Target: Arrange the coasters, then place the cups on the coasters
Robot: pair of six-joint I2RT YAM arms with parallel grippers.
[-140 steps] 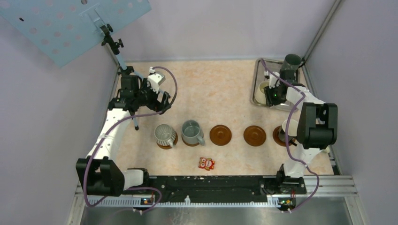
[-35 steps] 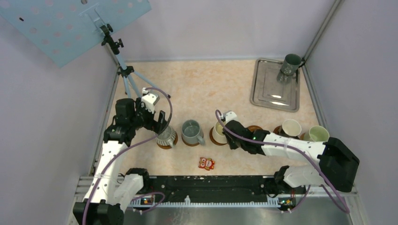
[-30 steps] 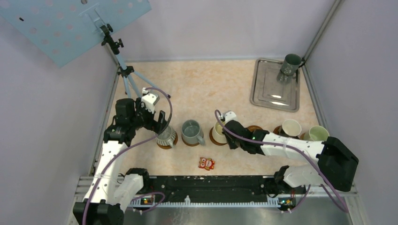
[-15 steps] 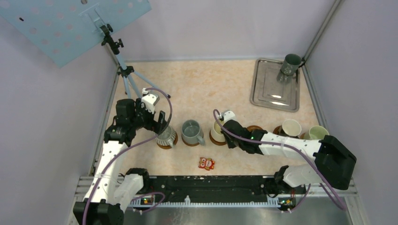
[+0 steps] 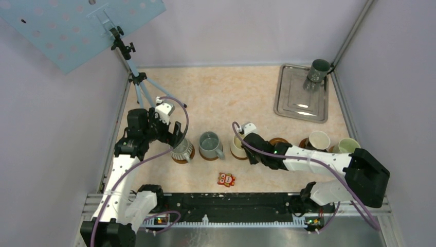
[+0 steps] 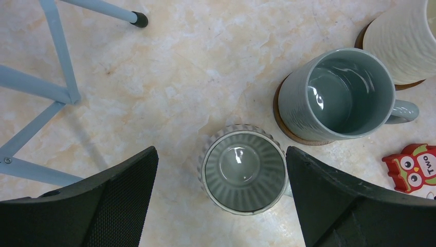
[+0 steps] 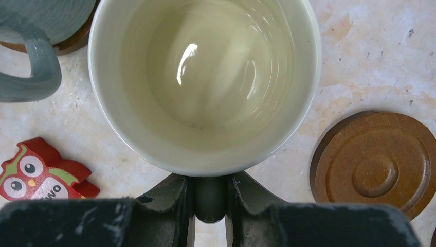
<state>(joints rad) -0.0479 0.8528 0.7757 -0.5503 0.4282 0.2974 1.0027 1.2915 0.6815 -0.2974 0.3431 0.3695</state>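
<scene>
My right gripper (image 7: pixel 210 198) is shut on the handle of a cream cup (image 7: pixel 205 77). In the top view that cup (image 5: pixel 237 145) sits over the third coaster in the row, and I cannot tell whether it touches it. A bare coaster (image 7: pixel 378 162) lies just to its right. My left gripper (image 6: pixel 221 200) hangs open above the ribbed grey cup (image 6: pixel 243 169), one finger on each side and apart from it. The blue-grey cup (image 6: pixel 339 92) stands on a coaster (image 6: pixel 285 126). At the right end stand another cream cup (image 5: pixel 319 140) and a pale green cup (image 5: pixel 348 146).
A dark green cup (image 5: pixel 318 72) stands on the metal tray (image 5: pixel 301 98) at the back right. A red owl packet (image 5: pixel 226 179) lies in front of the row. Blue tripod legs (image 6: pixel 56 77) stand left of the ribbed cup.
Earlier my right gripper was at the tray; it has since brought the cream cup to the row. Over the last second it shifted the cup slightly left. The left arm stays still.
</scene>
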